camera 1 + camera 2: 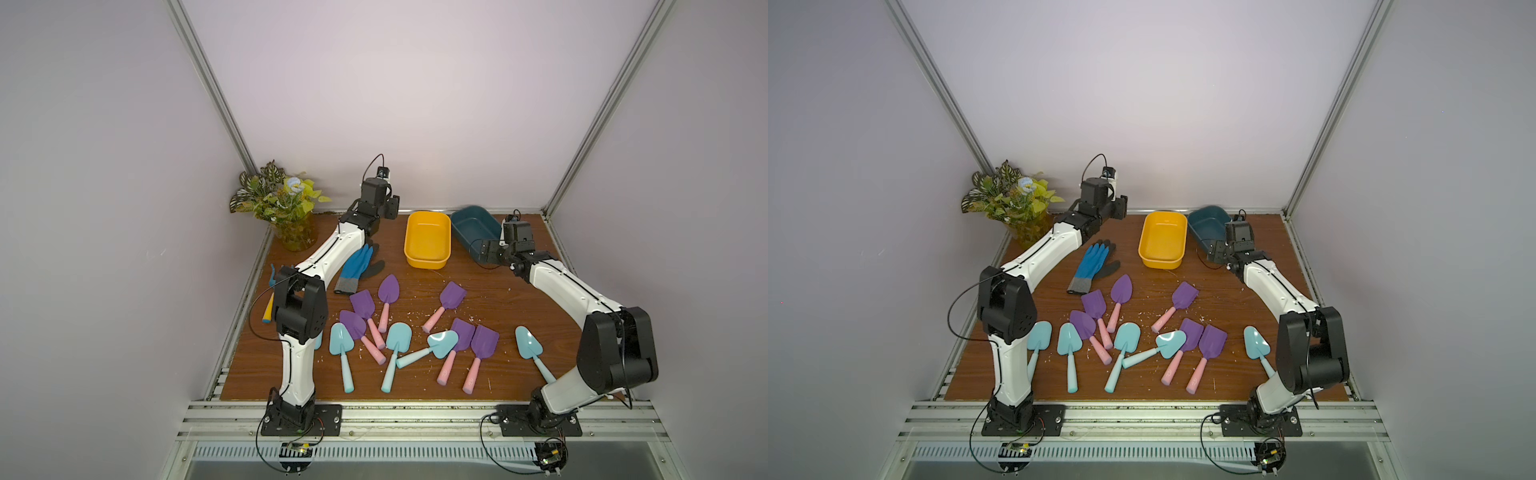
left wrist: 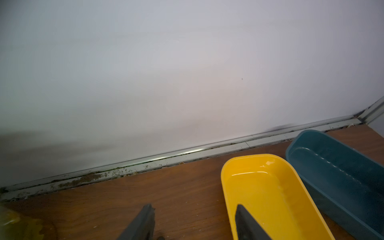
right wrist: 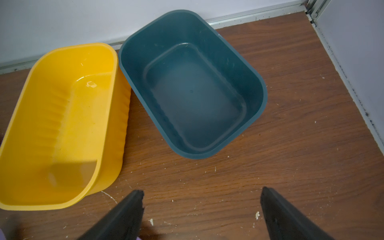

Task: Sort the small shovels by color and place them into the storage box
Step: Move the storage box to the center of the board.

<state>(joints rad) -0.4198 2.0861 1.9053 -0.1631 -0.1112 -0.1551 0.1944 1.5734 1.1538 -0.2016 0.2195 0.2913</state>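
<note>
Several small shovels lie loose across the middle and front of the wooden table, some all aqua (image 1: pixel 341 338) (image 1: pixel 528 343), others purple-bladed with pink handles (image 1: pixel 388 286) (image 1: pixel 484 343). A yellow storage box (image 1: pixel 427 262) and a dark teal storage box (image 1: pixel 473 226) stand empty at the back. My left gripper (image 2: pixel 194 207) hovers open and holds nothing, just left of the yellow box (image 2: pixel 266 187). My right gripper (image 3: pixel 201 192) is open and empty over bare wood in front of the teal box (image 3: pixel 193 99).
A blue and black glove (image 1: pixel 359 262) lies under the left forearm. A potted plant (image 1: pixel 282 203) fills the back left corner. A rake with a yellow handle (image 1: pixel 268 309) lies at the left edge. Walls close in the back and both sides.
</note>
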